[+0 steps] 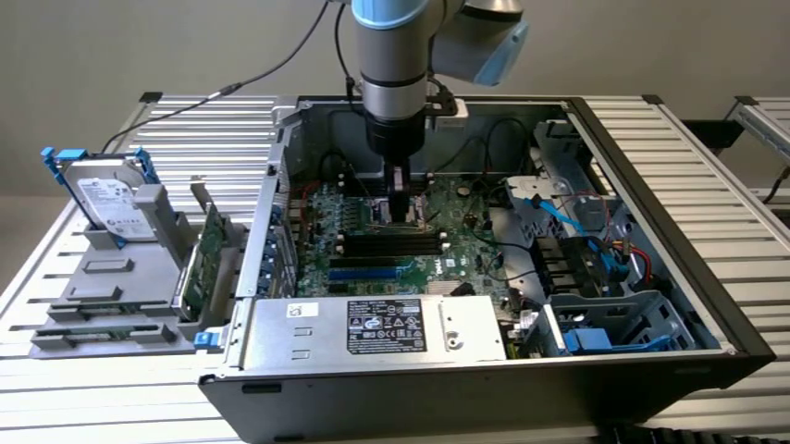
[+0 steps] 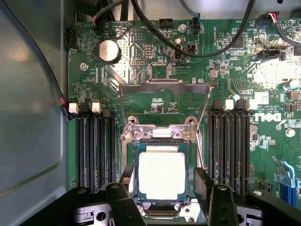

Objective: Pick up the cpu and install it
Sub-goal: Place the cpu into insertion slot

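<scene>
**Cpu in socket, jaws released**

A ribbed metal tabletop (image 1: pixel 704 148) before a plain grey wall (image 1: pixel 124 46) carries the open computer case (image 1: pixel 370 407). Inside, the cpu (image 2: pixel 161 175) lies in the motherboard (image 2: pixel 141 52) socket, the jaws spread wide either side of it, gripping nothing.

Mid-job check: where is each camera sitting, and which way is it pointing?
Exterior view: off the arm, raised beside the open computer case, looking down into it; the arm and gripper reach in from above.
Wrist view: on the wrist, looking straight down at the cpu lying in its socket; the open gripper has a finger on either side of the chip.
Shared: the motherboard and black memory slots.
</scene>
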### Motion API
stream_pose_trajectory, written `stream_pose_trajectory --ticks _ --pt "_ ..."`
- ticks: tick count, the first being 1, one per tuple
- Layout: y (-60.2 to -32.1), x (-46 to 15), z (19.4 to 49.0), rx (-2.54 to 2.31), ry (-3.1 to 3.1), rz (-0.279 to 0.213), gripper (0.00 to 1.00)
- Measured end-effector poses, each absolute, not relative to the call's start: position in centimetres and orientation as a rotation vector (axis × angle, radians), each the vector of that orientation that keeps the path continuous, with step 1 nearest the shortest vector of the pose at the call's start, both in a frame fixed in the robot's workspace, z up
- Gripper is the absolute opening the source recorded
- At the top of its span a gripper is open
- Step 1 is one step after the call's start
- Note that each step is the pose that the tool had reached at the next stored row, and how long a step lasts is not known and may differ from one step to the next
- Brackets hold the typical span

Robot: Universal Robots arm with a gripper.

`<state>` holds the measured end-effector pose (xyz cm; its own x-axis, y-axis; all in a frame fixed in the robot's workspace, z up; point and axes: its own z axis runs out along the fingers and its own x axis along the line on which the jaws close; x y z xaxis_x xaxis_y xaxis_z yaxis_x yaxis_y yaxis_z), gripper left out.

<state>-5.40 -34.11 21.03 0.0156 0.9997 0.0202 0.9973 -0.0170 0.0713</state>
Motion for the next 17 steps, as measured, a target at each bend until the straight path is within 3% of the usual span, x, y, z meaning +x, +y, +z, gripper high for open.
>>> stream_pose_trajectory --ticks 17 --pt "-34.1 -5.4 23.9 2.210 2.175 0.092 0.62"
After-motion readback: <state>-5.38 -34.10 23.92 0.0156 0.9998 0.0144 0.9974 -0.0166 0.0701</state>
